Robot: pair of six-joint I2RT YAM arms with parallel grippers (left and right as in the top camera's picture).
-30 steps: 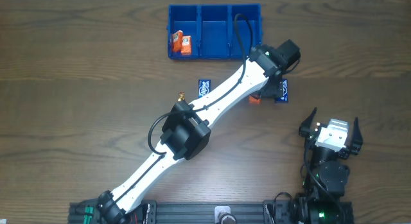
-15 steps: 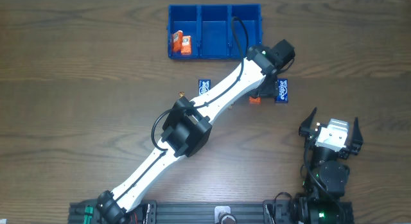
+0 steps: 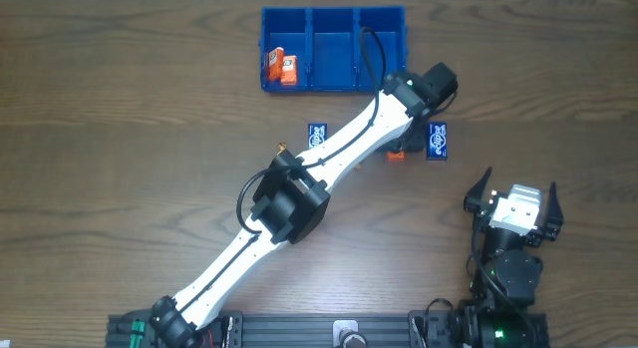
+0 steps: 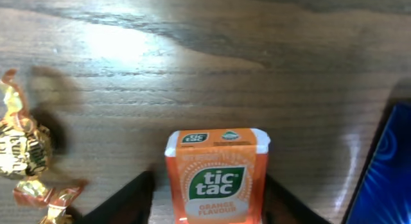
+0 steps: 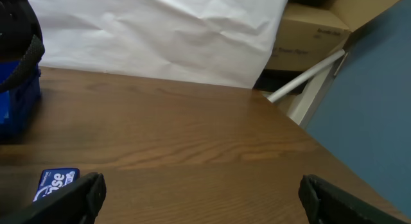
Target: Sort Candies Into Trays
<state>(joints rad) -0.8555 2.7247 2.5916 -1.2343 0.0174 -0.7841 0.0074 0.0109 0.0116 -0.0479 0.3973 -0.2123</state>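
left jaws: parted, straddling orange candy box (image 4: 217,179) | right jaws: spread wide over table (image 5: 192,140)

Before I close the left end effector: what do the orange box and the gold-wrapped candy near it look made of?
The orange box looks like rigid glossy plastic: white cap edge, crisp corners, printed label. The gold-wrapped candy looks like crinkled metallic foil or foil-look film: sharp creases, bright glints, a twisted end.
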